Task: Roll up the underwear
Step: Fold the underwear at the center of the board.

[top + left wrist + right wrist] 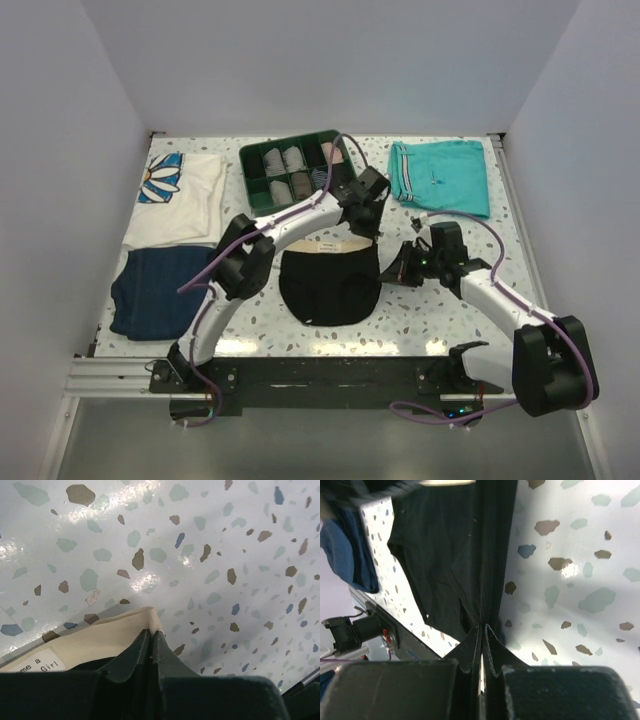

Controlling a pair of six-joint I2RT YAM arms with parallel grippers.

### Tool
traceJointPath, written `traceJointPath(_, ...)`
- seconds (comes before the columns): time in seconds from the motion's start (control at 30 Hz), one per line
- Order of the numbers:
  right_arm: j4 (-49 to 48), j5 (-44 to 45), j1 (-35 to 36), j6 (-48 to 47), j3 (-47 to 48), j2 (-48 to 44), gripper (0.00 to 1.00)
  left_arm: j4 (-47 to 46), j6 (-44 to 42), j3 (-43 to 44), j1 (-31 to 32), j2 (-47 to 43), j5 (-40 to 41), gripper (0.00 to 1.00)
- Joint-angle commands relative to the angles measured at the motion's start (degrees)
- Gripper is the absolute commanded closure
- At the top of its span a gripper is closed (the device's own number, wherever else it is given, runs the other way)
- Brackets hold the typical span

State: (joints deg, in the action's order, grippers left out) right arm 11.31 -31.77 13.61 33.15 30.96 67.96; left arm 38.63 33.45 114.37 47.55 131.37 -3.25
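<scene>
The black underwear [330, 290], beige along its waistband, lies spread flat at the middle of the speckled table [400, 322], waistband on the far side.

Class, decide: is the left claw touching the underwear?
Touching. The left wrist view shows the left claw pinching the underwear by its beige waistband.

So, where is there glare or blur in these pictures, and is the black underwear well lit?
Top external: even light, soft shadows, faint sheen on the table near its front edge. Left wrist: bright glare patches on the table. Right wrist: one glare spot beside the underwear, whose black cloth shows little detail; top edge blurred.
</scene>
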Motion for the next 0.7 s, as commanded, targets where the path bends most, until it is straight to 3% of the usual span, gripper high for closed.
traceJointPath(0.0, 3.02, 0.04, 1.77, -0.81, 3.40, -0.90, 1.00, -3.74, 0.47, -0.98, -0.18, -5.86, -0.36, 0.99)
traceJointPath(0.3, 3.63, 4.08, 8.89, 2.44, 8.32, -0.64, 1.00, -7.87, 0.39, -8.88, -1.49, -10.25, -1.32, 1.00)
traceJointPath(0.67, 1.87, 8.48, 15.92, 6.05, 12.45, 3.66, 1.00, -14.98, 0.74, -21.81, -7.56, -19.65, -4.92, 1.00)
